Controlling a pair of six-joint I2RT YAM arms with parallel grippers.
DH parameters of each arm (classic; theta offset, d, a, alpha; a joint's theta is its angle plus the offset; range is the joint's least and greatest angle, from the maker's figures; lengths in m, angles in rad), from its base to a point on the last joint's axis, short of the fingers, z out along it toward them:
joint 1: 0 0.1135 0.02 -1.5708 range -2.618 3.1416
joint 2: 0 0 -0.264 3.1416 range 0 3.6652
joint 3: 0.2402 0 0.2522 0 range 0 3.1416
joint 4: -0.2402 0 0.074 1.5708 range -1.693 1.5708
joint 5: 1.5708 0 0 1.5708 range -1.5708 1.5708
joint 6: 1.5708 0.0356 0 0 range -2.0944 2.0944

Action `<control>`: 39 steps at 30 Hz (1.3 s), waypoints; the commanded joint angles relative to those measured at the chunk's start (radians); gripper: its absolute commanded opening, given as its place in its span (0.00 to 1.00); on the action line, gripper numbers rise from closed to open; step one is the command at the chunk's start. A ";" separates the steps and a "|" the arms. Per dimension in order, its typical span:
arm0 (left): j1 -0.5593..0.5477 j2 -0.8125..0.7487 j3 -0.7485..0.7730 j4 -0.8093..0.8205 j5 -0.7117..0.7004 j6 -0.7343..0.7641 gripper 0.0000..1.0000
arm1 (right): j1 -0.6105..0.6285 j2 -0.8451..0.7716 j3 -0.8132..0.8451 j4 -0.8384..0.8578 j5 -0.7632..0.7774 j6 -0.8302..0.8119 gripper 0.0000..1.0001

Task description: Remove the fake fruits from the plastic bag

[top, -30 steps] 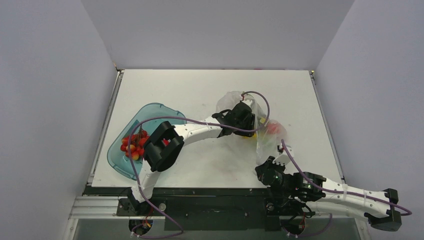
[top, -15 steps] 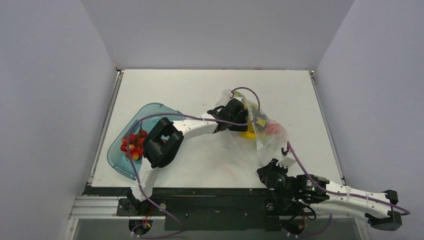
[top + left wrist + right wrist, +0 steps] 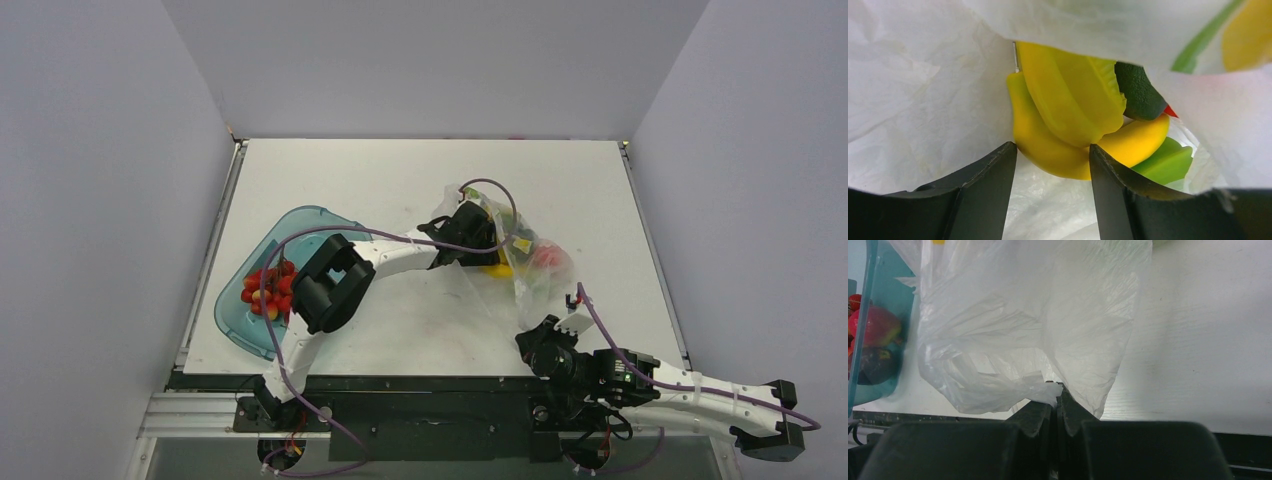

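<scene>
The plastic bag [image 3: 520, 262] lies at the table's middle right, whitish and crinkly. My left gripper [image 3: 478, 244] is inside its mouth. In the left wrist view the left gripper [image 3: 1053, 156] is open, its black fingertips [image 3: 998, 165] at either side of a yellow banana [image 3: 1048, 147]. Above the banana lie a ribbed yellow fruit [image 3: 1073, 90] and a dark green piece [image 3: 1138, 90], and below its right end a light green piece [image 3: 1168, 162]. A red fruit [image 3: 547, 257] shows through the bag. My right gripper [image 3: 1058, 390] is shut on a fold of the bag [image 3: 1023, 315] near the table's front edge [image 3: 548, 338].
A teal-blue oval tray [image 3: 240, 322] sits at the left and holds a cluster of red berries [image 3: 268, 290]. In the right wrist view the tray [image 3: 893, 295] also holds a red-green fruit [image 3: 878, 325] and a dark red fruit [image 3: 870, 365]. Grey walls close in the table.
</scene>
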 commanded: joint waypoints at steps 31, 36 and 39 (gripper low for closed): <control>0.012 -0.018 -0.066 0.190 0.120 -0.221 0.48 | 0.008 -0.004 0.042 0.016 0.067 -0.018 0.00; -0.008 -0.019 -0.136 0.352 0.120 -0.337 0.52 | 0.008 -0.001 0.045 0.017 0.066 -0.024 0.00; -0.018 -0.032 -0.162 0.409 0.106 -0.345 0.54 | 0.007 -0.005 0.043 0.016 0.068 -0.026 0.00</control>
